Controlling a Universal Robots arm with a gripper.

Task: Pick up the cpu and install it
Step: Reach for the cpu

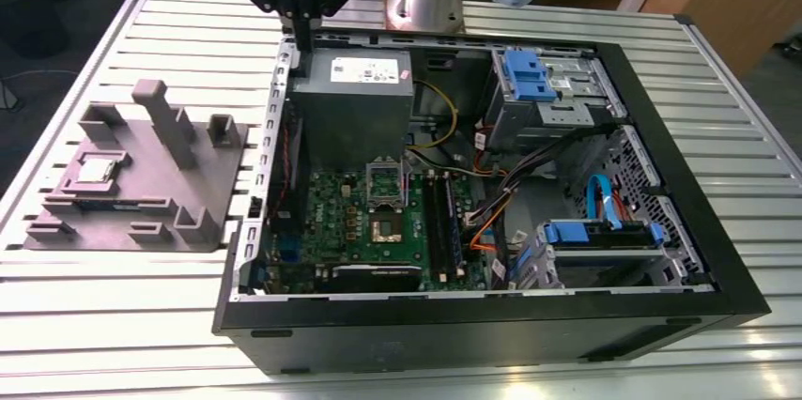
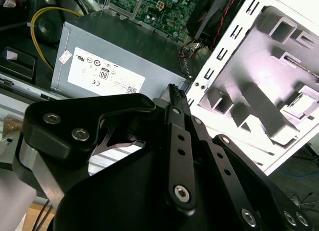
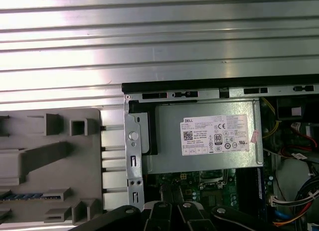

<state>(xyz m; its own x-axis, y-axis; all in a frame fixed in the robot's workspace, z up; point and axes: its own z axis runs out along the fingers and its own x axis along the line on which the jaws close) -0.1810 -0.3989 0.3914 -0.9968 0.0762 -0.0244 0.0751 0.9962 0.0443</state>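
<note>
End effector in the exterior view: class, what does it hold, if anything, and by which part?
Nothing; the end effector is empty and the cpu lies on the grey fixture.

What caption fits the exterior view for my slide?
Robot tool at a corner of the open computer case; the cpu lies on the grey fixture beside it.

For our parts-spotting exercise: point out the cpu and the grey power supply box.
cpu [image 1: 98, 170]: exterior view, its metal top.
grey power supply box [image 3: 214, 135]: first wrist view, its white label.
</note>
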